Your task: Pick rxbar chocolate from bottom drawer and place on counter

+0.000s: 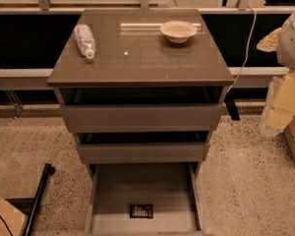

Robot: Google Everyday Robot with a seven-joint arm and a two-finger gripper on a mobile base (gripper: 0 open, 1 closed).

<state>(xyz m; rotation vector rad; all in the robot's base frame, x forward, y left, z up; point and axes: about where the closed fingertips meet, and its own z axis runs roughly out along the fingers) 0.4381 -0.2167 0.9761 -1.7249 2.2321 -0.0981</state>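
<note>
The rxbar chocolate (141, 211) is a small flat black bar with pale markings. It lies on the grey floor of the bottom drawer (108, 195), near the drawer's front edge and roughly centred. The bottom drawer is pulled far out. The two upper drawers (140, 117) are each slightly open. The counter (137, 58) is the glossy grey-brown top slab of the cabinet. The gripper is in view: the pale rounded shape (292, 33) at the right edge.
A clear plastic bottle (84, 40) lies on the counter's left side. A pale bowl (178, 31) stands at its back right. Cardboard boxes (285, 107) stand at the right on the speckled floor. A black bar (39, 195) lies at the lower left.
</note>
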